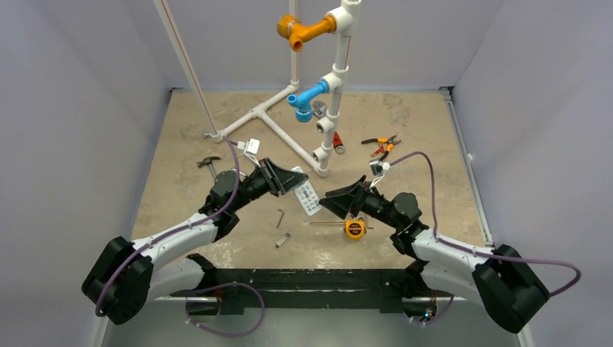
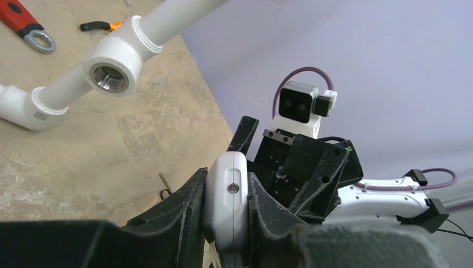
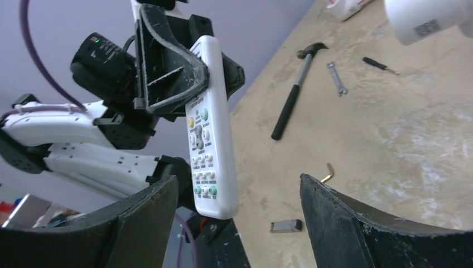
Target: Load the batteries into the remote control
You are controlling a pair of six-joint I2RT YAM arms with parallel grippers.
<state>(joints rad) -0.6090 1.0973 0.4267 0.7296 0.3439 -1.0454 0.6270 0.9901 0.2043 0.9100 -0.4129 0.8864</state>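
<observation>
White and slim, the rectangular plastic remote control (image 3: 207, 139) hangs above the middle of the tan, stone-patterned surface (image 1: 173, 195). Its upper end is clamped in the left jaws and its button face is turned upward. The right jaws stand wide apart just right of it, holding nothing. No small red batteries show in any view, and the bay on the back is hidden, so loading looks not yet begun. A small grey piece (image 1: 283, 240) lying nearer may be the cover.
</observation>
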